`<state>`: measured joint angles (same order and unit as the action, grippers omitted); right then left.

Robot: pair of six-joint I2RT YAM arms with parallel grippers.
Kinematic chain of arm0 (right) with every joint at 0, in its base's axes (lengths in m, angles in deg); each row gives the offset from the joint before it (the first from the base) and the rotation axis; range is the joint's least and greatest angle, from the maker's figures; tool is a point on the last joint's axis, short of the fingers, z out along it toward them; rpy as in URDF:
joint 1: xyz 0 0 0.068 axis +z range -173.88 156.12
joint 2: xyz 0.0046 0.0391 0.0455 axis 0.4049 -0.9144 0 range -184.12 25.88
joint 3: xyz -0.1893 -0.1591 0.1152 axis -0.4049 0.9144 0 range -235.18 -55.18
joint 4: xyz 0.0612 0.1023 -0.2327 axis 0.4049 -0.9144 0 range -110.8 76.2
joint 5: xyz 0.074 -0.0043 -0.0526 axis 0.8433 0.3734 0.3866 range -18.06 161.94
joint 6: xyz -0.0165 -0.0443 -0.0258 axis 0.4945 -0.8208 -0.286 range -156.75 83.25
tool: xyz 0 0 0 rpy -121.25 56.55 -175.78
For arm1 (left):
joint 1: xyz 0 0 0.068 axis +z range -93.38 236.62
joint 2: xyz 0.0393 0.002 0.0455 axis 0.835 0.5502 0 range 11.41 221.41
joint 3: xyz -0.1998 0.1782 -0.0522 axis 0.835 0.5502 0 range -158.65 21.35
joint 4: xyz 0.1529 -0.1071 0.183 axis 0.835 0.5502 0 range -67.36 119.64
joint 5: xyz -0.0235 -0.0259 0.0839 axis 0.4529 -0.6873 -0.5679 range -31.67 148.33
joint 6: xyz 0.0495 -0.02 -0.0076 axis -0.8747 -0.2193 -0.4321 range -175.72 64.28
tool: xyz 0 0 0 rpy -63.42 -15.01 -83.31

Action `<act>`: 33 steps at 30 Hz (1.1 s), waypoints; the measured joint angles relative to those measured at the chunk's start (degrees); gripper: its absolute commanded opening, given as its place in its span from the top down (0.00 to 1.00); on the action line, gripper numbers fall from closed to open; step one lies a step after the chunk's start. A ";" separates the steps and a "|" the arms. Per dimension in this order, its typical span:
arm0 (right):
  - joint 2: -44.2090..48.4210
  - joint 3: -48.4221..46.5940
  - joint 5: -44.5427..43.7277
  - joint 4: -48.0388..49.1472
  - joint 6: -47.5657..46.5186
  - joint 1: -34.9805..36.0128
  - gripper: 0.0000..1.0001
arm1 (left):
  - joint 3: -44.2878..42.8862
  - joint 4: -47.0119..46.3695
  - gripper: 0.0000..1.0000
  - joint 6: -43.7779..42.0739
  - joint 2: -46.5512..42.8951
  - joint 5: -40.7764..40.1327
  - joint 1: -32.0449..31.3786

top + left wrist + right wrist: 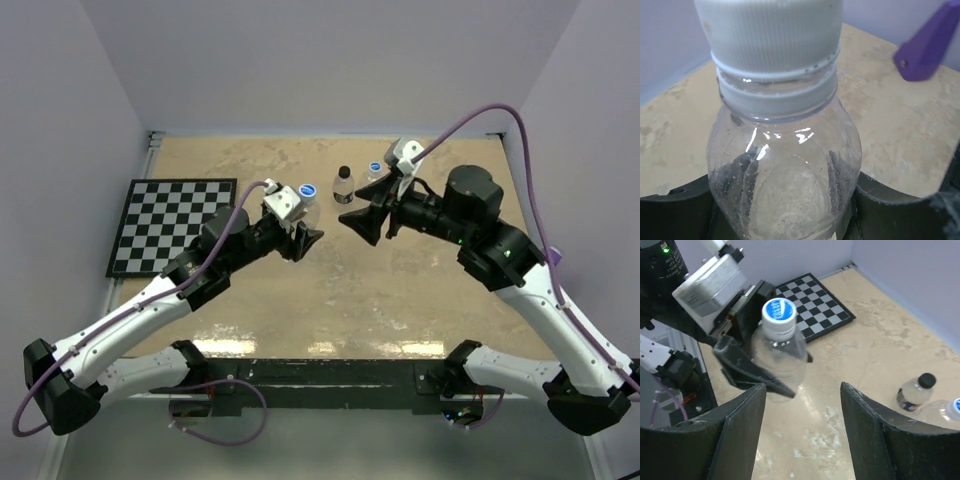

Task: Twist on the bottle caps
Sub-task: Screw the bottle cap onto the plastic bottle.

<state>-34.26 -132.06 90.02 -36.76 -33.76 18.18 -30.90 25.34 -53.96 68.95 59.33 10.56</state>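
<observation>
My left gripper [306,236] is shut on a clear bottle [311,212] and holds it upright above the table, with a blue cap with a white mark [308,190] on its neck. In the left wrist view the bottle [785,165] fills the frame between the dark fingers [675,210], and the ribbed cap [770,30] sits on top. My right gripper [358,221] is open and empty, facing that bottle [780,357] from a short gap [802,410]. A black-capped bottle [344,187] and a second blue-capped bottle [374,174] stand behind on the table.
A checkered board [172,225] lies at the left of the tan tabletop [400,290]. The black-capped bottle [914,391] and the blue-capped one [946,412] stand just beyond my right fingers. White walls enclose the table. A purple cable [927,45] hangs nearby.
</observation>
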 measured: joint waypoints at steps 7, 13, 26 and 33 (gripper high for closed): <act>0.11 -1.55 15.15 -1.57 -9.75 -5.27 0.39 | -0.17 3.69 1.00 -4.59 0.42 25.77 3.91; -1.36 -4.13 25.57 -4.63 -16.98 -5.27 0.41 | -1.03 4.90 1.00 -6.71 2.10 38.14 4.59; -5.14 -5.97 35.74 -7.04 -22.16 -5.33 0.44 | -3.41 5.66 1.00 -8.72 4.48 48.02 4.70; -6.01 -7.32 37.42 -7.23 -22.21 -5.31 0.45 | -3.93 6.12 1.00 -9.44 4.83 49.64 4.70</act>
<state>-40.27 -139.38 127.44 -44.00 -55.97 12.87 -34.84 31.46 -63.40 73.78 108.97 15.26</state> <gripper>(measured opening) 0.555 0.601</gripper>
